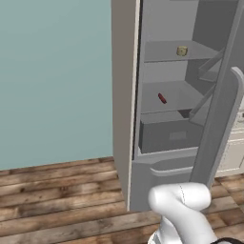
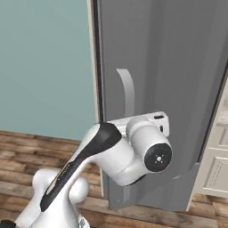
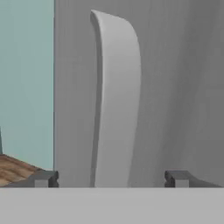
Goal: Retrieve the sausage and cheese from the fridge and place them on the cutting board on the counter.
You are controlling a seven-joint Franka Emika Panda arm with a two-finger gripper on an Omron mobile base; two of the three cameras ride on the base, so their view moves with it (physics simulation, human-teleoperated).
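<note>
The fridge (image 1: 125, 95) stands with its door (image 1: 217, 128) swung open. A small red-brown sausage (image 1: 162, 98) lies on the middle shelf, and a pale tan chunk of cheese (image 1: 181, 51) sits on the shelf above it. In the hand view my gripper (image 3: 110, 179) is open, its fingertips (image 3: 43, 178) spread wide on either side of the pale door handle (image 3: 116, 100) without touching it. From the right base view my hand is up against the door's outer face, level with the handle (image 2: 127, 87). The cutting board is out of view.
White panelled cabinets (image 2: 218, 171) stand to the right of the fridge door. A teal wall (image 1: 52, 76) and a wooden plank floor (image 1: 62, 200) lie to the left. A grey drawer (image 1: 167, 136) sits under the shelves.
</note>
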